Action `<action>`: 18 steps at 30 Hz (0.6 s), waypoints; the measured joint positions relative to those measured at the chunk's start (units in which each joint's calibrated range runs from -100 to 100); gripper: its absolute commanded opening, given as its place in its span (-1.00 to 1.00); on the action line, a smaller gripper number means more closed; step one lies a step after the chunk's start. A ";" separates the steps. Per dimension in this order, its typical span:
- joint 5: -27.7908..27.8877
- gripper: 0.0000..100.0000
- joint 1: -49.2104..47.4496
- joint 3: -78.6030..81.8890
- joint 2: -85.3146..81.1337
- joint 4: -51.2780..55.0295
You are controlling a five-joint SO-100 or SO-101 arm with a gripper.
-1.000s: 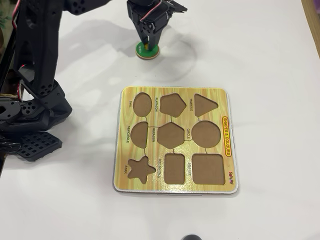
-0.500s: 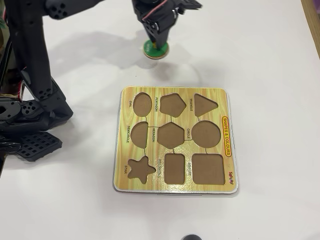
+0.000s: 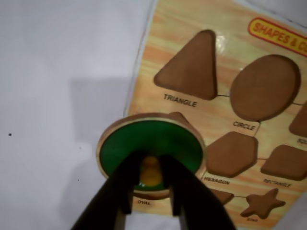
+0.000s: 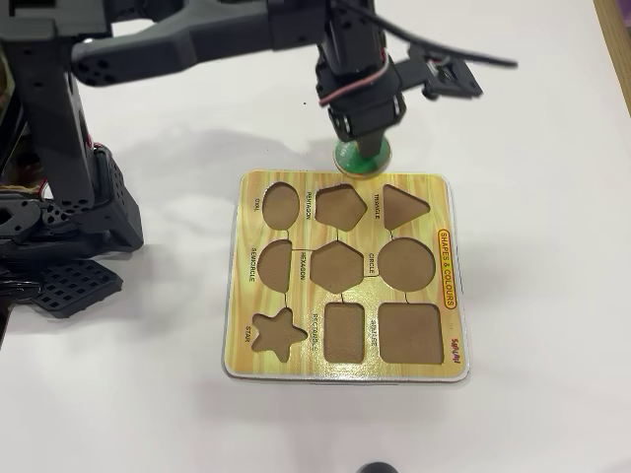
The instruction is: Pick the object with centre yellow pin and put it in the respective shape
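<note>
A flat round green piece [image 3: 148, 143] with a wooden rim and a yellow centre pin [image 3: 151, 176] is held in my gripper [image 3: 151, 165], whose two black fingers [image 3: 125, 179] are shut on the pin. In the wrist view the piece hangs over the left edge of the wooden shape board [image 3: 192, 19] and hides most of the pentagon cutout. The triangle cutout [image 3: 189, 67] and circle cutout [image 3: 265, 87] lie beyond it. In the overhead view the gripper [image 4: 363, 148] holds the piece [image 4: 347, 161] at the board's [image 4: 449, 212] top edge, between pentagon [image 4: 340, 207] and triangle [image 4: 402, 206]. All cutouts are empty.
The arm's black base and frame [image 4: 59, 197] fill the left of the overhead view. A small dark object [image 4: 375, 467] sits at the bottom edge. The oval cutout [image 4: 280, 206] is at the board's top left, the circle cutout [image 4: 406, 263] at middle right. White table surrounds the board.
</note>
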 measured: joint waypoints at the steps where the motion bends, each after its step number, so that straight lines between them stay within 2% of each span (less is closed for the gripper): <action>1: 0.00 -0.98 1.31 0.00 0.00 0.00; 18: 0.00 -0.98 14.13 0.00 0.00 0.26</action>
